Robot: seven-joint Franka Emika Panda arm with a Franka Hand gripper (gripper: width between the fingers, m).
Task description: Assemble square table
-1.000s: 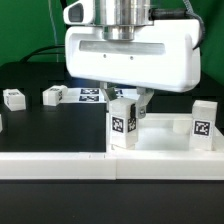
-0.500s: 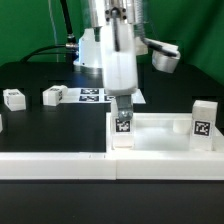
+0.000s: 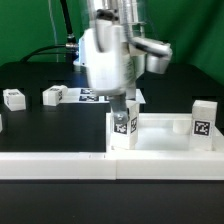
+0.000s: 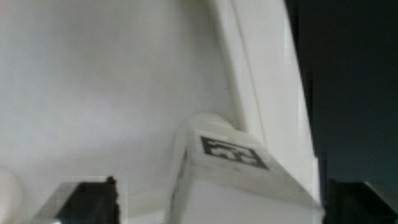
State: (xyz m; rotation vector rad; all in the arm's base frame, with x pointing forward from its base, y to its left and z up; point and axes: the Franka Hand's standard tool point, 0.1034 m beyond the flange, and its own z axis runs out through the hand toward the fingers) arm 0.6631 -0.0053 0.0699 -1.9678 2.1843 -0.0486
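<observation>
The square table top [image 3: 165, 140], a white tray with a raised rim, lies at the exterior view's right. A white tagged leg [image 3: 122, 128] stands upright in its near left corner socket. My gripper [image 3: 123, 108] comes straight down on this leg and is open around its upper part. In the wrist view the leg [image 4: 231, 150] fills the space between my two dark fingertips [image 4: 86, 200], over the white top [image 4: 107, 80]. A second leg [image 3: 203, 118] stands upright in the corner at the right.
Two loose white legs [image 3: 14, 98] [image 3: 53, 95] lie on the black table at the exterior view's left. The marker board [image 3: 95, 95] lies behind the gripper. A long white rail [image 3: 60, 165] runs along the front edge.
My wrist has turned about a quarter turn over the leg, from broad face to narrow side toward the camera. The leg stays in its corner socket.
</observation>
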